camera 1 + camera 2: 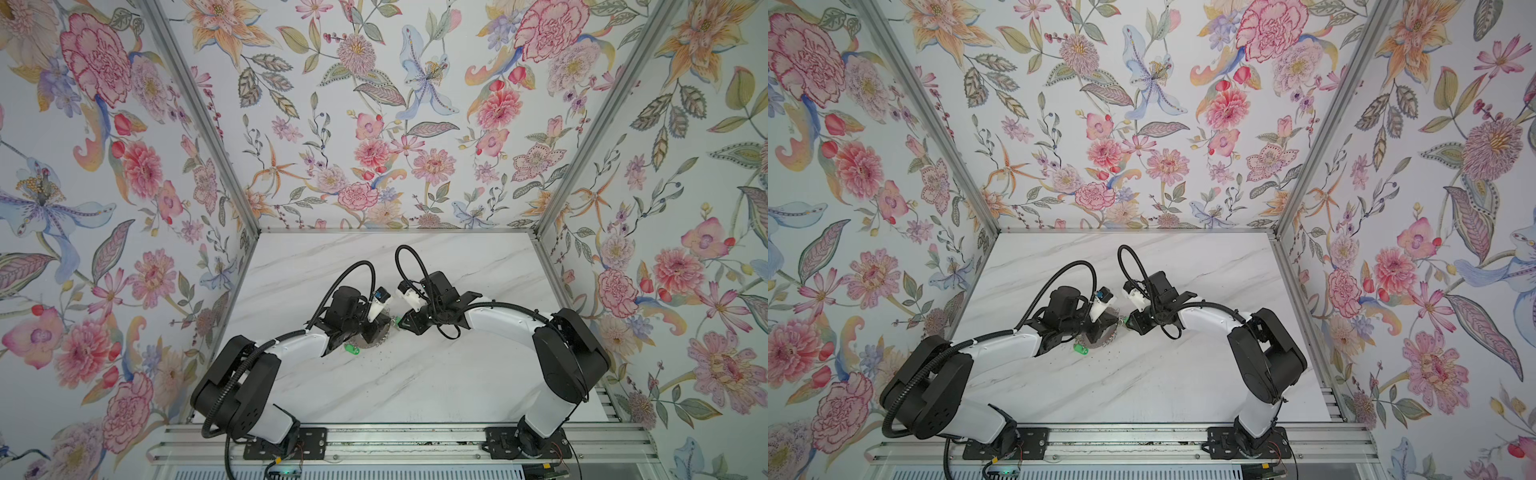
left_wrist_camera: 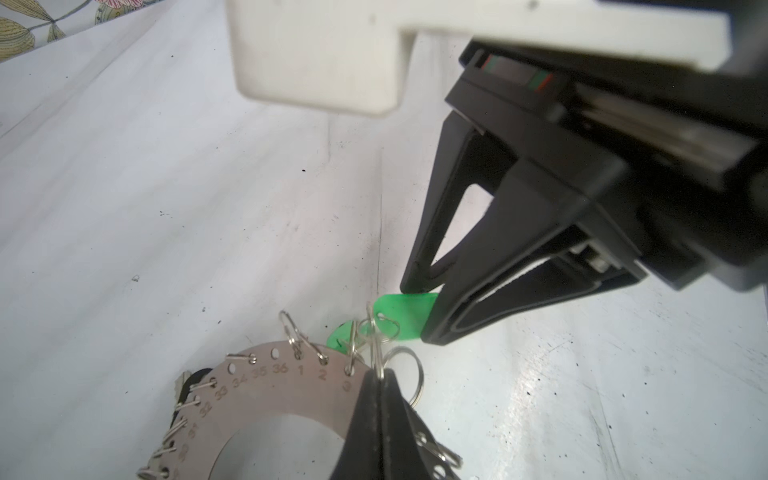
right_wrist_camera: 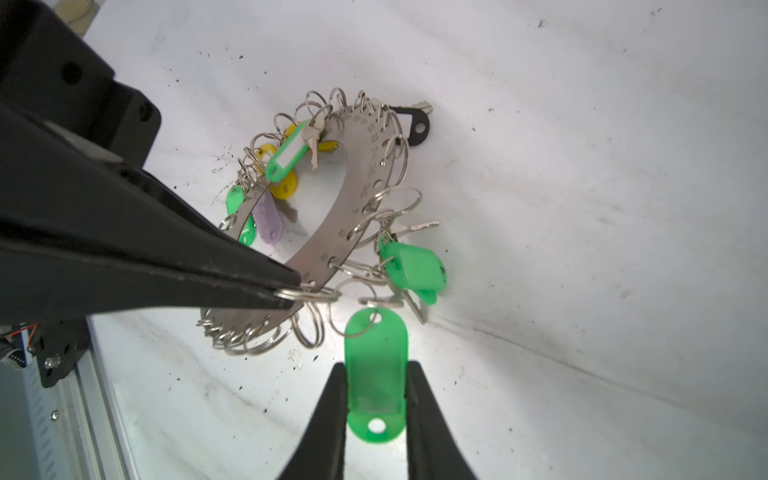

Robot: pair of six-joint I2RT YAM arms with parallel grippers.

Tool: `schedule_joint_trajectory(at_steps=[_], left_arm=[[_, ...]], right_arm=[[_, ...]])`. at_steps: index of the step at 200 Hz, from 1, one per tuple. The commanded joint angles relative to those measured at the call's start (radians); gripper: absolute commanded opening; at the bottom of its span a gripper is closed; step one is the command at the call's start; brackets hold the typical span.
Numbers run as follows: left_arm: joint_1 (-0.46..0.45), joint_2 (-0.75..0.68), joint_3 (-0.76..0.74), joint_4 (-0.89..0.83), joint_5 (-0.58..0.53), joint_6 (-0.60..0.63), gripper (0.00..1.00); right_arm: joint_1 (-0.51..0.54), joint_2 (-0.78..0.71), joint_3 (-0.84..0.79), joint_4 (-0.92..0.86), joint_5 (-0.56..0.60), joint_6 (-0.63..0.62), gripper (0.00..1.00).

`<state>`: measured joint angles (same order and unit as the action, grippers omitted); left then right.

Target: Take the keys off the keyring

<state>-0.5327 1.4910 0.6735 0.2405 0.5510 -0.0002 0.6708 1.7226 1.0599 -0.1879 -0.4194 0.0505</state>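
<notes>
keyring [image 2: 266, 399] partly behind left fingers [image 2: 365, 419]

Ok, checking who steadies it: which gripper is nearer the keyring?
Left. The left gripper is shut on a wire loop at the rim of the keyring; the right gripper is off the rim, fingers slightly open around a green key tag.

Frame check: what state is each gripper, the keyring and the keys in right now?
left gripper: shut on a wire loop at the keyring's rim.
right gripper: slightly open around the green tag.
keyring: tilted, held by that wire loop.
green tag: not yet off; a ring through its hole links it toward the keyring.
other keys: hanging on the keyring.
</notes>
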Motion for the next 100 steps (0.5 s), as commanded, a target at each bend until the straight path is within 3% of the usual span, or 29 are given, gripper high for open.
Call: schedule_joint_trajectory(at_steps=[1, 100], left_arm=[[0.013, -0.042, -0.006, -0.020, 0.036, -0.003, 0.00], [0.020, -0.086, 0.013, -0.084, 0.069, 0.022, 0.00]], right_arm=[[-0.015, -0.025, -0.028, 0.024, -0.059, 0.014, 0.24], [-0.093, -0.020, -0.112, 0.239, -0.311, 0.041, 0.42]])
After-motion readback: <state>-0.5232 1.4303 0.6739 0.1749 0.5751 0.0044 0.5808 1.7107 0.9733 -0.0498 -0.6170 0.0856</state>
